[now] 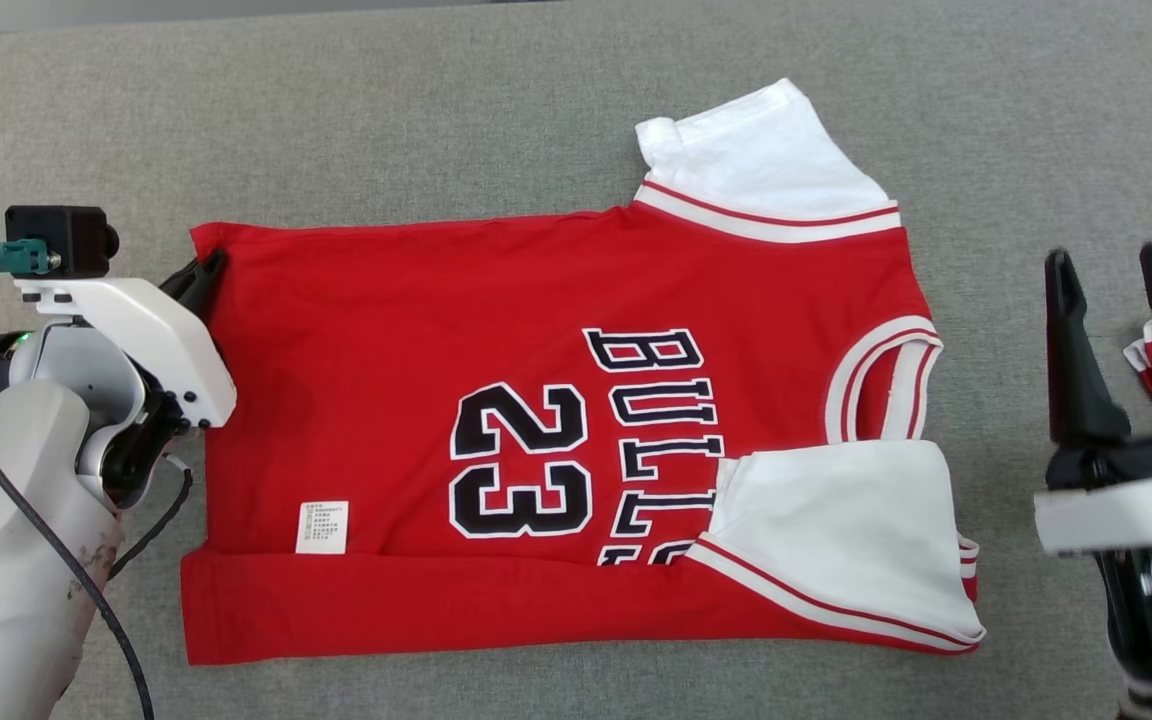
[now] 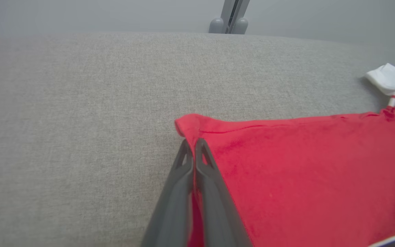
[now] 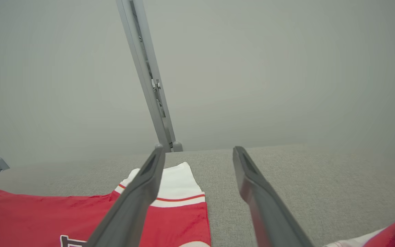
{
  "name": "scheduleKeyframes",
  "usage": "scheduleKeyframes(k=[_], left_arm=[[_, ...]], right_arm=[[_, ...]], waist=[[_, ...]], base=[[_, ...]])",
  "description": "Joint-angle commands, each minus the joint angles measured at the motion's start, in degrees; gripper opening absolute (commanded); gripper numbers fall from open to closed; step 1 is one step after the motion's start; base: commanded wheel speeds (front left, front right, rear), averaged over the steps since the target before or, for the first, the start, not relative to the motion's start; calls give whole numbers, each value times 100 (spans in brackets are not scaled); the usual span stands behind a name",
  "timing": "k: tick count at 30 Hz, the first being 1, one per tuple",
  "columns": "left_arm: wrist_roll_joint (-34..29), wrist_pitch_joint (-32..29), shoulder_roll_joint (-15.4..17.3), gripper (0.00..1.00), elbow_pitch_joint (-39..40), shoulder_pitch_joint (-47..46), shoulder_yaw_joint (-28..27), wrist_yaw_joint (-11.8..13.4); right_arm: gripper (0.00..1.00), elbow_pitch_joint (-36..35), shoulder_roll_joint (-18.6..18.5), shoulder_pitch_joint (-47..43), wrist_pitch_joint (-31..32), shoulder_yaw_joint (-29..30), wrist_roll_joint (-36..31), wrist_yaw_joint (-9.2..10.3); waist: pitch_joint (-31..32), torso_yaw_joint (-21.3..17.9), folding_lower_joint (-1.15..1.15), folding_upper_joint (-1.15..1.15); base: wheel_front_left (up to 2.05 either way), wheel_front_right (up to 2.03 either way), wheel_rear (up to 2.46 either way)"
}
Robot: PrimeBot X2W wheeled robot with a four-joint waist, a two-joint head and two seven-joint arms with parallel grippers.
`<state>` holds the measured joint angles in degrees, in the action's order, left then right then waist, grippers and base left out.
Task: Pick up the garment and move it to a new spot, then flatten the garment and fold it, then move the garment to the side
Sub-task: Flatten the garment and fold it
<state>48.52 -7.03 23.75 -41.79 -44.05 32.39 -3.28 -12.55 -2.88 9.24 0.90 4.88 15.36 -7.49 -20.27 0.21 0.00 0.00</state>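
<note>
Nearby, another red-white cloth (image 1: 1146,365) lies behind the wide-spread right gripper (image 1: 1106,255); left gripper (image 1: 204,275) pinches a corner of the jersey (image 1: 386,380).

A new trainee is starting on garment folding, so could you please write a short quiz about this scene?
1. What is the left end effector shut on? A) a corner of the red jersey B) a towel C) nothing
2. True or false: the right end effector is open and holds nothing.
3. Fill in: the number printed on the jersey is ____.
Key: 1 A; 2 true; 3 23.
</note>
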Motion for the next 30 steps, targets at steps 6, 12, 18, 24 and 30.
scheduleKeyframes(k=[6,12,18,24,30], left_arm=[[-22,26,-56,0,58,-178,45,10],[-42,69,-142,0,75,-358,80,-55],[-81,137,-282,0,53,-614,152,-115],[-116,239,-427,0,-19,-846,222,-171],[-153,309,-554,0,-121,-1032,290,-229]], right_arm=[[100,744,-327,1089,192,-24,8,1],[100,1915,-671,2322,308,-241,188,1],[100,3359,-953,3470,486,-699,232,1],[100,4660,-1039,4383,584,-1230,214,1],[100,5720,-1121,5150,809,-1667,201,1]], waist=[[-196,147,0,0],[-460,350,0,0],[-762,605,0,0],[-1013,794,0,0],[-1199,892,0,0]], base=[[0,0,0],[0,0,0],[0,0,0],[0,0,0],[0,0,0]])
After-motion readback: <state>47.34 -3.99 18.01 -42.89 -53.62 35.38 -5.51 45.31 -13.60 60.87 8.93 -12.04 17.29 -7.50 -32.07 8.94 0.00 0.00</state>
